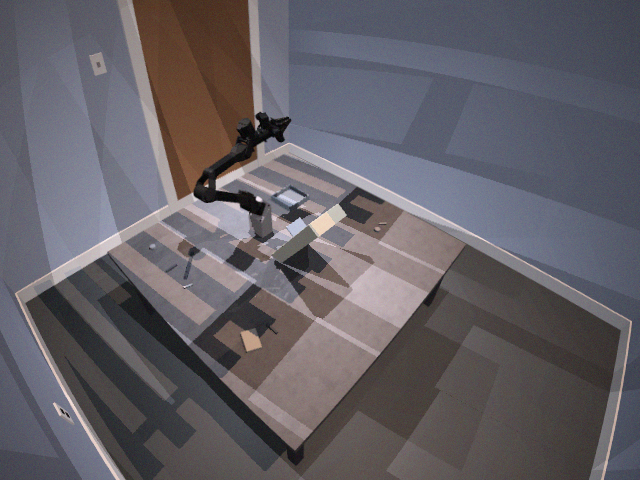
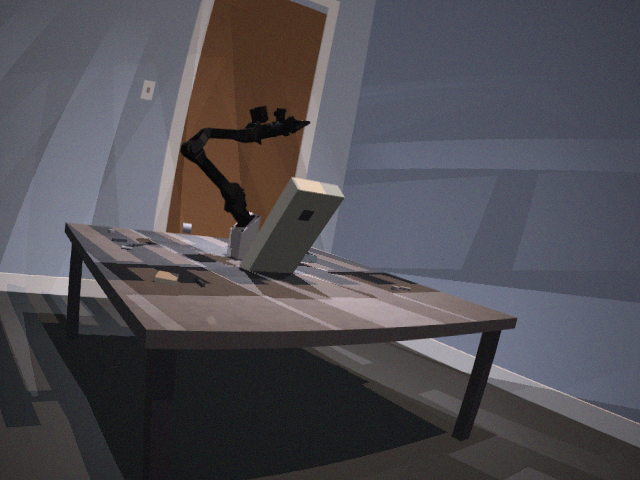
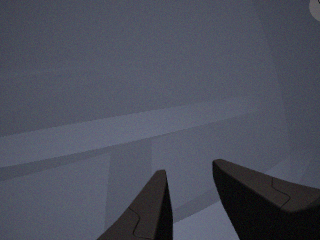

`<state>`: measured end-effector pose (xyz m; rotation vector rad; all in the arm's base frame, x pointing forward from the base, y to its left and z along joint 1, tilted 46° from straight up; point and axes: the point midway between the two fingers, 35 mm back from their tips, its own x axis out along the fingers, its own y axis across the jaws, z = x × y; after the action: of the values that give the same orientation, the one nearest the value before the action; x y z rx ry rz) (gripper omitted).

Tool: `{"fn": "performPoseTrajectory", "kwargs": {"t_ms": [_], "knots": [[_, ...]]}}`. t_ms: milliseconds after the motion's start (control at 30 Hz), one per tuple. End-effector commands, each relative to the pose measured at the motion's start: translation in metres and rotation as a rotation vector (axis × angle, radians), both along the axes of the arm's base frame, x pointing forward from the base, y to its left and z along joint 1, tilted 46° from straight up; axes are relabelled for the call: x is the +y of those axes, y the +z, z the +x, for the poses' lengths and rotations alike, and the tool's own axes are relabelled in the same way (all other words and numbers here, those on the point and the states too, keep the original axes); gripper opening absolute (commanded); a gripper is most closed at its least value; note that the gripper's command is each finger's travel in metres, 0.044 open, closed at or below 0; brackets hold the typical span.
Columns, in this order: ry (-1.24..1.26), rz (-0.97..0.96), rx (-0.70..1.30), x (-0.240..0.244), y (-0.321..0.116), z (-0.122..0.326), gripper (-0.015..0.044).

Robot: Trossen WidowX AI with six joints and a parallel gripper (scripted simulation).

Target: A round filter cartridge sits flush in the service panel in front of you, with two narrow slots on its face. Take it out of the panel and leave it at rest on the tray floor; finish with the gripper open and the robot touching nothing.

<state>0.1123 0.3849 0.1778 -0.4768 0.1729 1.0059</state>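
The service panel (image 1: 293,246) (image 2: 289,232) is a pale grey-green slab leaning on the table, its back toward the top and exterior views. Its front face, with the cartridge and slots, is hidden. The tray (image 1: 282,204) is a shallow blue-grey square with raised walls, behind the panel; only a bit of it shows in the exterior view. My gripper (image 1: 287,121) (image 2: 307,122) (image 3: 189,173) is high in the air above and behind the panel, pointing roughly level. Its fingers stand a small way apart with nothing between them, and it touches nothing.
A tan block (image 1: 251,341) (image 2: 166,277) and a small dark rod (image 1: 272,329) (image 2: 200,281) lie on the table's near left part. Small pieces (image 1: 377,228) (image 2: 400,287) lie at the right. A pale round thing (image 1: 152,246) (image 2: 187,227) and thin bars lie at the left. Walls stand behind.
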Motion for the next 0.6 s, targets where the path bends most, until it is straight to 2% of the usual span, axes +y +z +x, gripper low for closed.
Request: {"fn": "performPoseTrajectory", "kwargs": {"t_ms": [0,300,433,567], "knots": [[-0.089,-0.232,-0.175,-0.029,-0.018,0.044,0.0109],[-0.199,-1.025,-0.477,-0.14,-0.052,0.137,0.0109],[-0.159,-1.42,-0.504,-0.199,-0.061,0.161,0.0109],[-0.028,-1.859,-0.443,-0.265,-0.065,0.174,0.0109]]}}
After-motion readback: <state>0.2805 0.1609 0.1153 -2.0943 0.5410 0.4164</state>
